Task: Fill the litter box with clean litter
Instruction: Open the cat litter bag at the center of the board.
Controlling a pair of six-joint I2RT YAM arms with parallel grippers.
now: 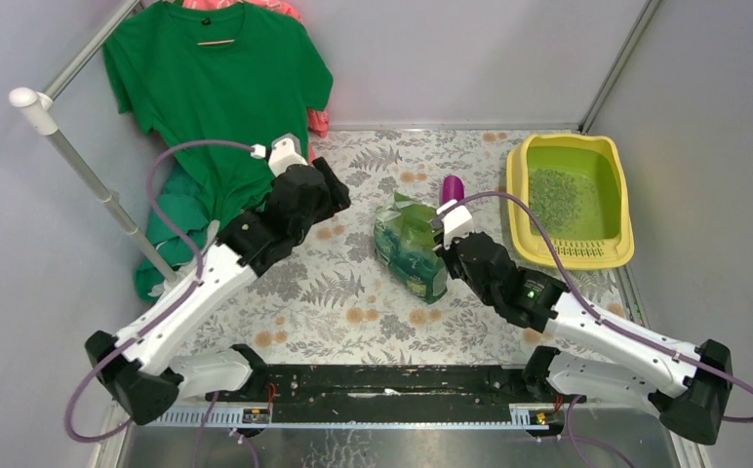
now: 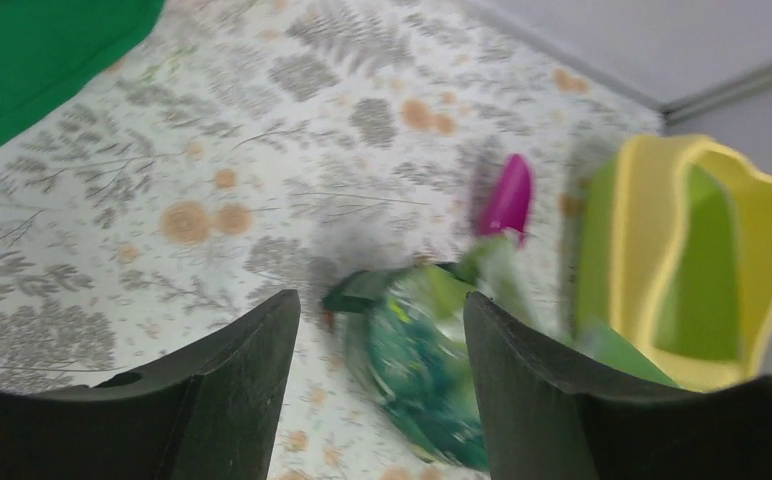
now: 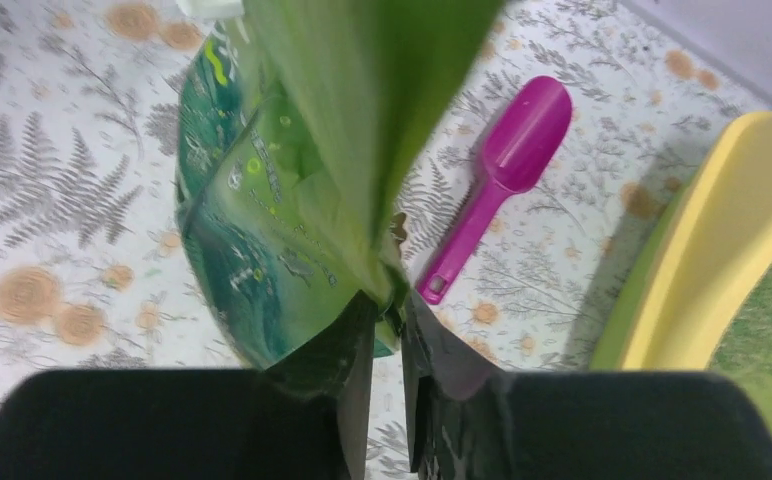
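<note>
Two arms share this step. The right gripper (image 3: pixel 387 312) has its jaws nearly shut on a fold of the green litter bag (image 1: pixel 410 252). The left gripper (image 2: pixel 380 308) hangs open and empty to its left. I judge it best for the left jaws to take the opposite edge before lifting (one pinch may let the bag twist). The litter box (image 1: pixel 521 185) sits upper right on the bench (image 1: pixel 334 292), open side up. Its long axis seems to run up the frame, with a thin patch of clean litter (image 1: pixel 553 200) inside.

The fern-printed bench (image 1: pixel 334 292) carries a green bag (image 1: pixel 410 249) at the right gripper (image 3: pixel 387 335), a purple scoop (image 1: pixel 452 187) just beyond it, and the litter box (image 1: pixel 587 255) to its right.
</note>
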